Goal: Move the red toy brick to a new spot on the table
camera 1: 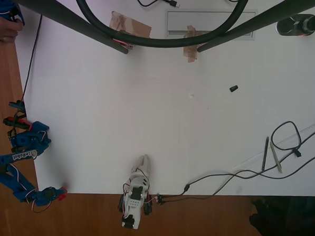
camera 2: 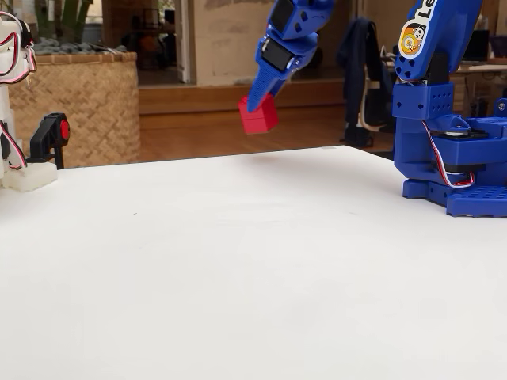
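The red toy brick [camera 2: 258, 115] hangs in the air in the fixed view, pinched at the tip of the blue gripper [camera 2: 259, 101], well clear of the table [camera 2: 238, 261]. The fingers come down onto it from about 1 o'clock, so the brick sits at roughly 7 o'clock from the gripper body, tilted with one corner lowest. It is cube-like, with no long axis to speak of. The jaws are closed narrowly on the brick; how much of each face they cover I cannot tell.

Directly below the brick, at 6 o'clock, lies the far edge region of the white tabletop, bare and flat. The blue arm base [camera 2: 451, 158] stands at 3 o'clock from the brick, well apart from it.

The coming move turns on the vertical gap: the brick must travel toward 6 o'clock to reach the surface, and I judge the placing step is in hand, with release not yet made.

In the overhead view the table [camera 1: 146, 122] carries a small black cap-like piece [camera 1: 233, 88] and cables [camera 1: 283, 135] toward 3 o'clock.
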`<state>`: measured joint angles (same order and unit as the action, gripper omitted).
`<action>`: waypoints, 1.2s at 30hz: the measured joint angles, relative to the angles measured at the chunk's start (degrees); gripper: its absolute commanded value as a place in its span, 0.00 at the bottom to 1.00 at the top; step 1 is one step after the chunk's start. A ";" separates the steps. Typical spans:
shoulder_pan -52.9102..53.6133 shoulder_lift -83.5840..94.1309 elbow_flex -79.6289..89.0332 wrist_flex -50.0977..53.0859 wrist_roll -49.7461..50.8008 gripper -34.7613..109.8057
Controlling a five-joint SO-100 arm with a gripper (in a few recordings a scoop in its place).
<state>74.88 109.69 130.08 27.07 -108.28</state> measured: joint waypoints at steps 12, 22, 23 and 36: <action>9.84 -2.55 8.09 -6.15 -6.59 0.38; 8.17 4.22 11.43 -7.73 -1.14 0.41; 7.38 5.19 11.25 -7.12 -0.09 0.41; -35.51 25.31 1.14 14.50 15.47 0.24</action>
<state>39.38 135.00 131.22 41.57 -92.81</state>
